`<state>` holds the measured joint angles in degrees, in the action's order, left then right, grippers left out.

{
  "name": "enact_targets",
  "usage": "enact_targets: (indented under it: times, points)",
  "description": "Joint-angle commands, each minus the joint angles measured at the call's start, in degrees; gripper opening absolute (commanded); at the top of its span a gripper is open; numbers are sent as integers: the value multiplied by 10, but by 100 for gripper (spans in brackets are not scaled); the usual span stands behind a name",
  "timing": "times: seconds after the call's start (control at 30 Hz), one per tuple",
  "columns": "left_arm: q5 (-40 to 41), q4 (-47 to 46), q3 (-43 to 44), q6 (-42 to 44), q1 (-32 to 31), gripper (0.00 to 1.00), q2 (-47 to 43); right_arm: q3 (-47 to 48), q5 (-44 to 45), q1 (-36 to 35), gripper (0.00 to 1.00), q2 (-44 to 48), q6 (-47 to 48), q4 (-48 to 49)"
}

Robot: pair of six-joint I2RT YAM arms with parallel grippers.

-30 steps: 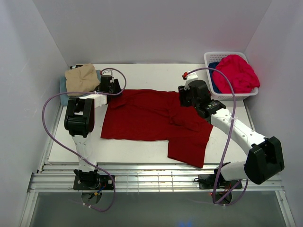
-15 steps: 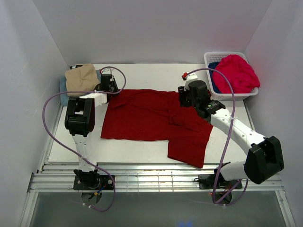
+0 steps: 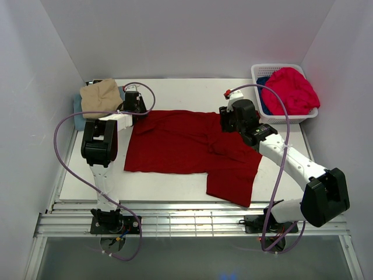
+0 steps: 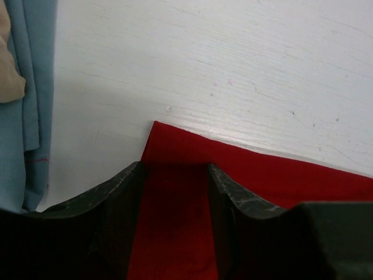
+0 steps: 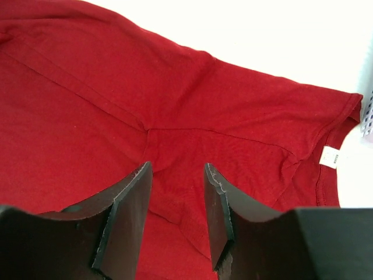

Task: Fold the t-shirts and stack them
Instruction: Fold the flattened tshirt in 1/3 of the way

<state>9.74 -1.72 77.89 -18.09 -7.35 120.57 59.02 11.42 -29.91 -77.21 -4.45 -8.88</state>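
A dark red t-shirt [image 3: 186,149] lies spread on the table with its right side folded over. My left gripper [image 3: 137,108] is open at the shirt's far left corner. In the left wrist view its gripper [image 4: 175,169] straddles that corner of the shirt [image 4: 262,175]. My right gripper [image 3: 228,121] is open, high over the shirt's far right part. In the right wrist view the gripper [image 5: 178,169] hovers over wrinkled red cloth [image 5: 116,87] near a white label [image 5: 331,156]. A folded tan shirt [image 3: 100,97] lies on a light blue shirt [image 3: 76,107].
A white lattice basket [image 3: 274,67] at the far right holds a bright pinkish-red shirt [image 3: 291,88] and a deep blue shirt [image 3: 265,96]. The light blue shirt [image 4: 35,76] and tan shirt [image 4: 7,70] lie just left of my left gripper. White walls enclose the table.
My left gripper has shifted slightly towards the far left along the shirt's corner. The right arm and the shirts have not moved.
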Motion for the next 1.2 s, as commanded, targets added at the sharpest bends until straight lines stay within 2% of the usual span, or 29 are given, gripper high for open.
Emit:
enact_targets:
  times: [0.0,0.17,0.3,0.5,0.53,0.77,0.87,1.17]
  points:
    - [26,6,2,2,-1,58,-32,-2,-5,1,47,3,-9,19]
    - [25,8,6,5,-1,57,-19,-3,-6,1,47,8,-12,19]
    - [18,8,8,0,-1,42,-10,-4,-1,0,47,14,-13,17]
    - [16,7,12,1,0,28,-1,-4,-1,1,47,16,-14,16]
    - [16,7,13,2,-1,23,0,-4,-1,1,47,16,-15,16]
    - [13,10,23,9,-1,9,15,-5,-3,1,47,16,-16,17]
    - [18,8,24,7,-1,4,16,-5,-2,1,47,15,-16,16]
    - [49,-21,30,7,-1,3,-10,-2,-10,1,47,7,-17,15]
